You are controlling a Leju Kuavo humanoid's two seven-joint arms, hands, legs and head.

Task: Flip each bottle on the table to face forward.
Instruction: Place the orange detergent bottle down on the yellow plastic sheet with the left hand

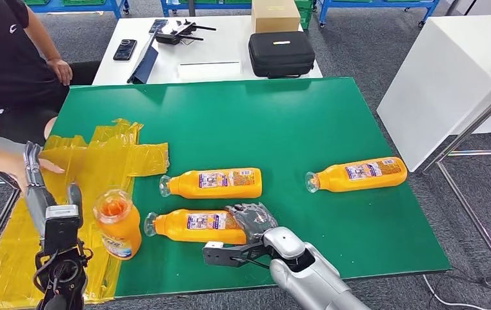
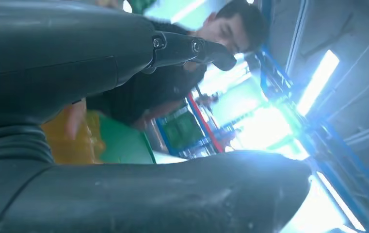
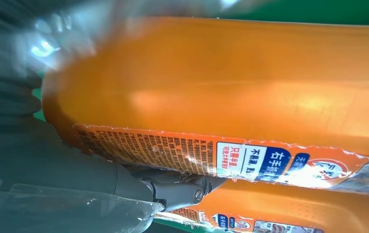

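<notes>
Three orange bottles lie on their sides on the green table (image 1: 294,116): a near one (image 1: 191,227), one just behind it (image 1: 213,183), and one to the right (image 1: 359,174). A fourth orange bottle (image 1: 119,227) stands upright at the edge of the yellow plastic sheet (image 1: 100,161). My right hand (image 1: 253,219) grips the base end of the near lying bottle (image 3: 231,92), fingers (image 3: 172,187) curled over its far side. My left hand (image 1: 39,194) is raised left of the upright bottle, fingers (image 2: 192,48) spread and holding nothing.
A person sits at the far left, one hand (image 1: 48,165) reaching over the yellow sheet close to my left hand. Behind the green table a white table (image 1: 223,45) carries a black case (image 1: 281,53), a cardboard box (image 1: 275,14) and a phone (image 1: 124,49). Another white table (image 1: 449,84) stands right.
</notes>
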